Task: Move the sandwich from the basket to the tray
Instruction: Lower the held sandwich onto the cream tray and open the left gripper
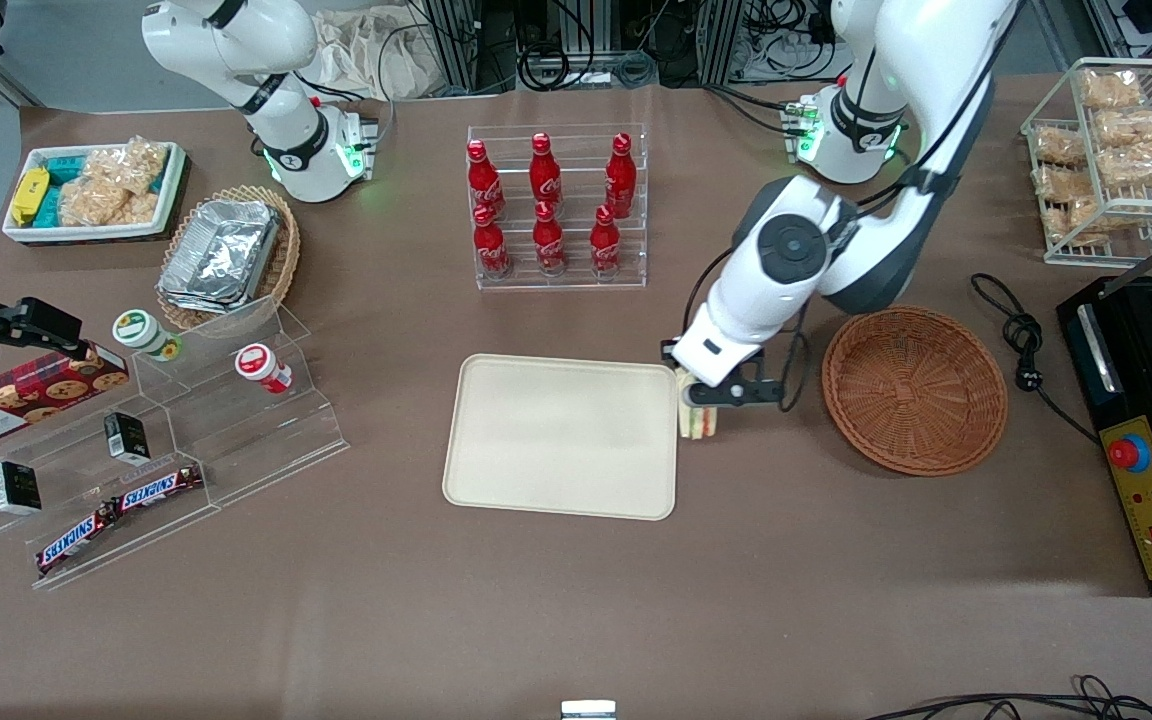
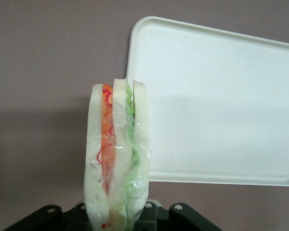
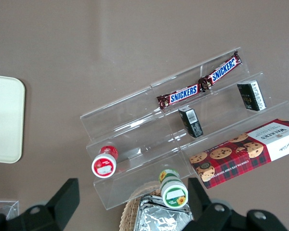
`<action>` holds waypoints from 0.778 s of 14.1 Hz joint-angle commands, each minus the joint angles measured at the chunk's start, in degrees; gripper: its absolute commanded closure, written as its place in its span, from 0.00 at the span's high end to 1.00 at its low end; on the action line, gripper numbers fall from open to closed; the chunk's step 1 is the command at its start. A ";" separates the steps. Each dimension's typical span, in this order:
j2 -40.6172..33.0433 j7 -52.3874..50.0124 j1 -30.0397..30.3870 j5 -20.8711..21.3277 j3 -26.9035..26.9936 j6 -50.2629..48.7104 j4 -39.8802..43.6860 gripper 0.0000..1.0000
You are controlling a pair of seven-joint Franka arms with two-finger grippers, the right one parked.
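My gripper [image 1: 704, 400], centre frame: jaws clamped on sandwich [image 1: 698, 421] beside tray [image 1: 561, 436]; basket [image 1: 914, 388] empty; Snickers bars [image 1: 118, 518], Walkers box [image 3: 245, 152]; the wrist view shows orange-green filling.

Overall light: bright, even, overhead; the brown table [image 1: 576, 600] reads uniformly in the front view.
Shadows: soft-edged; a faint one lies under the left arm beside the tray [image 1: 561, 436], and a darker band crosses the table surface in the left wrist view.
Glare: small highlights on the cola bottles [image 1: 548, 200] and the foil trays [image 1: 221, 255]; reflections on the clear acrylic steps [image 3: 183, 130].
Exposure: the tray's surface is near white, washed out, in the left wrist view.
Focus: the sandwich [image 2: 116, 154], held by the gripper [image 1: 711, 395], is slightly soft up close; its clear wrap glints.
Right wrist view: sharp, labels legible.
Edge distortion: slight in the front view.
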 commanded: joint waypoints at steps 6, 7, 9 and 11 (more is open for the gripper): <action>16.00 -1.81 -4.03 13.03 0.33 8.12 9.87 0.00; 17.05 -2.24 -4.03 14.00 0.33 8.21 10.23 0.00; 18.29 -2.69 -4.12 16.11 0.33 8.38 10.40 0.00; 18.82 -5.40 -4.12 16.73 0.50 8.38 10.84 0.26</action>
